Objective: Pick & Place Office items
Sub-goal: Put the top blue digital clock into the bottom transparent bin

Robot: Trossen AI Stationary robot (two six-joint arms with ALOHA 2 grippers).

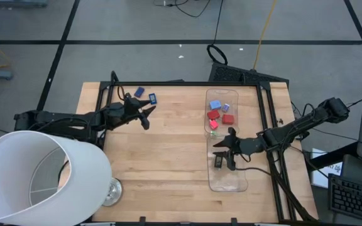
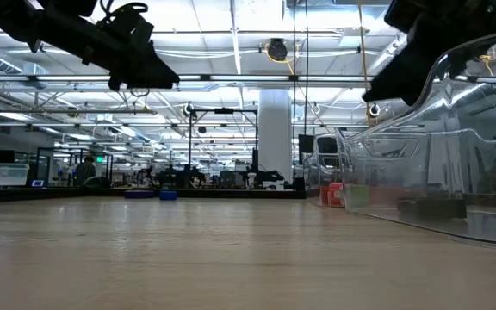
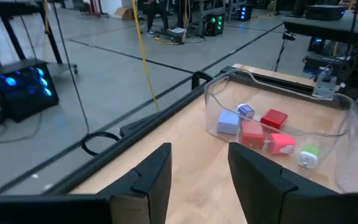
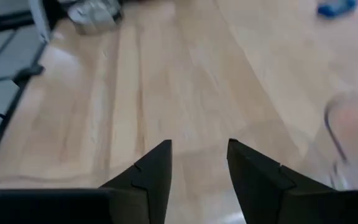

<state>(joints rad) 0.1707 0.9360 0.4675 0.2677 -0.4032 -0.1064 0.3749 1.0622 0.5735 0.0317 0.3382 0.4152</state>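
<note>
The right gripper (image 1: pixel 225 150) was found over the clear tray (image 1: pixel 226 180) near the bench's right edge, fingers parted, nothing held; a dark piece (image 1: pixel 219 161) lay just beneath. The left gripper (image 1: pixel 147 117) was seen parted and empty near two blue pieces (image 1: pixel 145 95) at the far edge. Red and light blue pieces (image 1: pixel 219 112) occupied the tray's far end.

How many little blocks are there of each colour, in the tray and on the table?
Red blocks: 3
Light blue blocks: 2, one in the clear tray, one on the table
Dark navy blocks: 2, one in the tray
Purple block: 1
Green block: 1
Total: 9
</note>
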